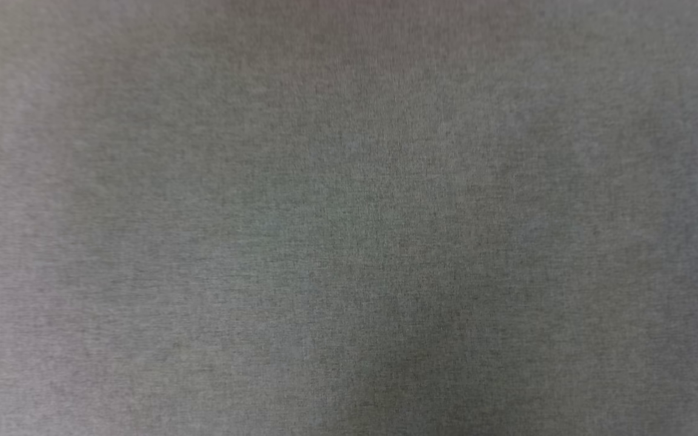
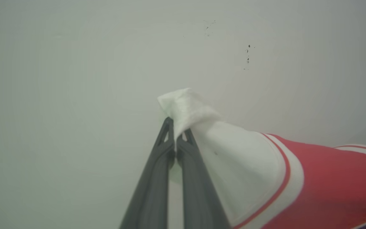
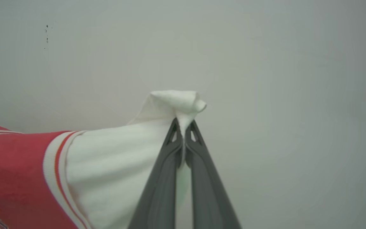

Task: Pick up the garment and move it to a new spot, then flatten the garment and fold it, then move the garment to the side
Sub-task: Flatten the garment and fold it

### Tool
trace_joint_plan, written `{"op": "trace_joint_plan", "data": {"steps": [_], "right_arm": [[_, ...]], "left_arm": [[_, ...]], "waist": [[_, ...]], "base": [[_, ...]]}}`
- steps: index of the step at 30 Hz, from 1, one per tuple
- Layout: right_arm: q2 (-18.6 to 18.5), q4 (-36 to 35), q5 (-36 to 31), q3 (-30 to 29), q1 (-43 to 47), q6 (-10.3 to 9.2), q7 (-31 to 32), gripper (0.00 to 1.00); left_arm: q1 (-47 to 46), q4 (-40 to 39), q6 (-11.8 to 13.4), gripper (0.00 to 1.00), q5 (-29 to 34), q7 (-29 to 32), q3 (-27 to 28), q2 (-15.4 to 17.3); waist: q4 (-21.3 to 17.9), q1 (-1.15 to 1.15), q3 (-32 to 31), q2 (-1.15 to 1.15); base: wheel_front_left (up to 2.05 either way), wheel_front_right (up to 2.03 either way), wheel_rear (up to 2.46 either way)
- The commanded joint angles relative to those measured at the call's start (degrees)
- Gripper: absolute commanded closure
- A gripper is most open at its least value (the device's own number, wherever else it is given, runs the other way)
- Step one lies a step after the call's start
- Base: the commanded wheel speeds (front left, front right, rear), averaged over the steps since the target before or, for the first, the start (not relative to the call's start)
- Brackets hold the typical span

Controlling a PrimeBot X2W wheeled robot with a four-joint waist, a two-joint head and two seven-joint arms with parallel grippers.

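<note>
Cloth of the red, white-sleeved jersey shirt (image 2: 329, 178) stretches sleeve to sleeve between left gripper (image 2: 177, 125) and right gripper (image 3: 183, 122), both jaws clamped on sleeve tips, seemingly taut.

The head view looks onto a blurred, grainy grey surface (image 1: 349, 218); the wrist views show a smooth pale grey-white surface (image 2: 75, 79) (with a few small dark specks (image 2: 248, 57)).

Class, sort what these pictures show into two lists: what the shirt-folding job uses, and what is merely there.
In use: garment; left gripper and right gripper, jaws shut on its sleeves.
Merely there: pale speckled surface; grey textured surface.
</note>
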Motion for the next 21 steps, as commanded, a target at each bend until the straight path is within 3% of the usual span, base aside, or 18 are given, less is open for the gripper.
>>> {"op": "trace_joint_plan", "data": {"steps": [1,14,21], "right_arm": [[0.35,0.67,0.1,0.56,-1.42,-0.05,-0.7,1.0],[1.69,7.57,3.34,5.1,-2.22,-0.05,-3.63,1.0],[1.64,11.59,7.9,9.21,3.89,-0.05,-6.42,1.0]], "left_arm": [[-1.18,0.29,-0.03,1.0,0.35,-0.29,0.0,0.18],[1.34,2.93,-0.21,1.0,-1.33,-2.67,-0.23,-2.21],[8.93,6.32,-2.59,1.0,-4.36,-5.91,0.35,-4.2]], "waist": [[-0.4,-0.01,2.53,0.0],[0.1,-0.01,11.42,0.0],[0.77,-0.01,8.96,0.0]], "base": [[0.0,0.0,0.0],[0.0,0.0,0.0],[0.0,0.0,0.0]]}}
